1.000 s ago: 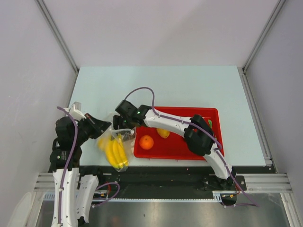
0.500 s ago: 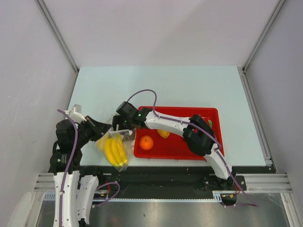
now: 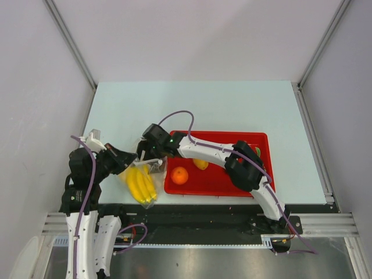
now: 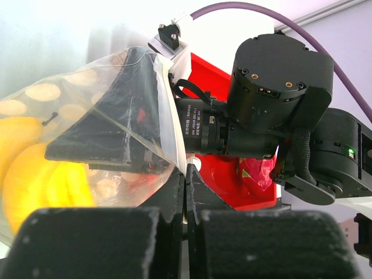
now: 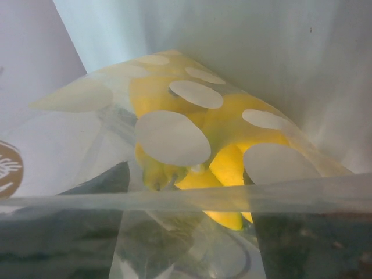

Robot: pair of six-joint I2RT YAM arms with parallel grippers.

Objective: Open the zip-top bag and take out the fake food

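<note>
**Plastic mouth pulled wide, bananas lying nearward of the right fingers**

Dotted clear film is what catches my eye: the zip-top bag [image 3: 141, 177] rests on the pale table [image 3: 232, 104] just left of the red tray [image 3: 256, 138], its mouth at the far end and its bottom toward the arms' bases. The banana bunch [image 3: 141, 186] is inside, with its long axis running from the mouth back toward the near edge.

The left gripper [image 4: 185, 177] is pinched tight on the bag's left lip. The right gripper [image 3: 149, 161] stands at the mouth from the tray side with its jaws spread wide and gripping nothing. One finger appears to sit inside the film.

The bunch lies straight ahead of the right fingers and down their line of reach, so I judge the right arm to be the one placed to take it. An orange [image 3: 180, 175] and a yellow fruit [image 3: 200, 164] lie on the tray.
</note>
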